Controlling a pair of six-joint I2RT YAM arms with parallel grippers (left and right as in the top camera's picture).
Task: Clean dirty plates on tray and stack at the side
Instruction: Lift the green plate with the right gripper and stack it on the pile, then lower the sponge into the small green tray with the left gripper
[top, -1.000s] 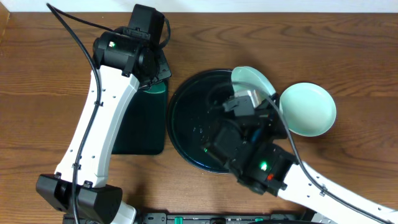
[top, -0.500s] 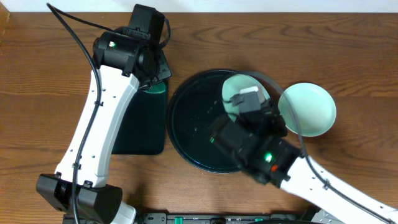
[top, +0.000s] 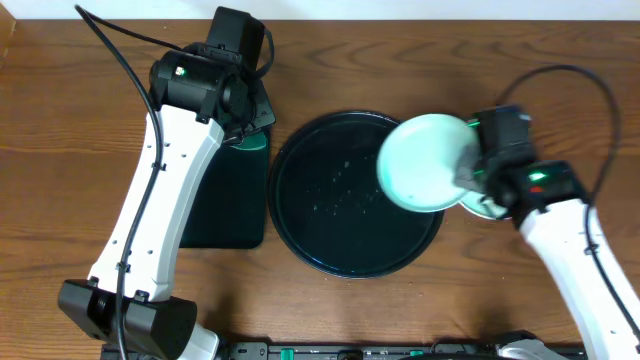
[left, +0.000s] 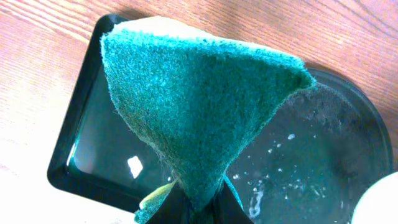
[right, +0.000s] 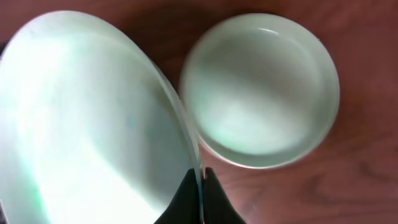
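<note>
My right gripper (top: 468, 172) is shut on the rim of a pale mint-green plate (top: 424, 162), which hangs tilted over the right edge of the round black tray (top: 330, 200). In the right wrist view the rim of this plate (right: 93, 124) is pinched between the jaws of the right gripper (right: 200, 180). A second mint-green plate (right: 261, 87) lies on the wooden table beside it, mostly hidden under the arm from overhead. My left gripper (left: 198, 204) is shut on a green scouring sponge (left: 199, 106). It hovers over the dark green rectangular tray (left: 81, 143).
The black tray (left: 323, 155) is wet, with droplets and no plate lying in it. The rectangular tray (top: 225, 200) sits just left of it. The left arm (top: 160, 190) stretches across the table's left side. Bare wood lies to the far left and far right.
The right arm has swung right and carried the mint-green plate from over the tray's back right part out over its right edge, next to the plate on the table. The left arm has stayed still.
</note>
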